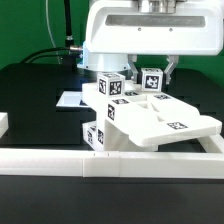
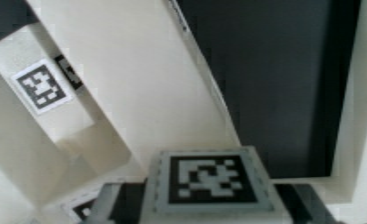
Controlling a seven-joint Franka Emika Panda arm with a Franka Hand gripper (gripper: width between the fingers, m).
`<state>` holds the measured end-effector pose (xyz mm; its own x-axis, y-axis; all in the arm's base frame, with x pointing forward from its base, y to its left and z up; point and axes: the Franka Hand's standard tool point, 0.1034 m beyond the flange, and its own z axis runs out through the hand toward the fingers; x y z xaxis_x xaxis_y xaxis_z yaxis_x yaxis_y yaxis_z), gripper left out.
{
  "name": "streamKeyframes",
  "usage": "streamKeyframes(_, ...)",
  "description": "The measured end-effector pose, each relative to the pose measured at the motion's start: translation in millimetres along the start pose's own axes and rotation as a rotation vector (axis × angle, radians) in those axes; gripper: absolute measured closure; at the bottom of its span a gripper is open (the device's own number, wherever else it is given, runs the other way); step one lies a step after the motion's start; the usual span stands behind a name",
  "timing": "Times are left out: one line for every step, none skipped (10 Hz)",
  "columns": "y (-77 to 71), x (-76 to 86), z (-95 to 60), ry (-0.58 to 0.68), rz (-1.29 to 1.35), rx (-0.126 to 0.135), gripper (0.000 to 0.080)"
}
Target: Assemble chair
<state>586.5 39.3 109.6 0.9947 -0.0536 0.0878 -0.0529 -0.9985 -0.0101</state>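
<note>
While the arm hangs low over the table (image 1: 30,90), the exterior view shows the chair (image 1: 150,118) partly built, just behind the low white wall (image 1: 100,163). The gripper (image 1: 152,72) sits over a tagged block (image 1: 151,80) at the chair's back. In the wrist view, the fingers (image 2: 118,205) flank that block (image 2: 206,178); whether they press on it I cannot tell.

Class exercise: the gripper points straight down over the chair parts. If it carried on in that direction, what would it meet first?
Most likely the tagged white block lying directly between the gripper's fingers in the wrist view. The seat panel sits below it. Whether the fingers already touch the block is unclear.
</note>
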Motion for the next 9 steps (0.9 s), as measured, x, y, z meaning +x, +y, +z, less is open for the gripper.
streamKeyframes(0.0, 0.0, 0.1, 0.000, 0.019, 0.000, 0.0534)
streamKeyframes(0.1, 0.0, 0.1, 0.000, 0.019, 0.000, 0.0534)
streamKeyframes(-0.6, -0.1, 0.1, 0.000, 0.089, 0.004, 0.0534)
streamKeyframes(-1.2, -0.6, 0.5, 0.000, 0.191, 0.008, 0.0534)
streamKeyframes(-1.7, -0.5, 0.7, 0.009, 0.309, 0.020, 0.0534)
streamKeyframes(-1.3, 0.3, 0.7, 0.023, 0.418, 0.039, 0.0534)
streamKeyframes(0.0, 2.0, 0.6, 0.043, 0.487, 0.057, 0.0534)
streamKeyframes(-0.9, 3.4, 0.2, 0.054, 0.582, 0.064, 0.0534)
streamKeyframes(-1.1, 3.6, 0.2, 0.052, 0.635, 0.065, 0.0534)
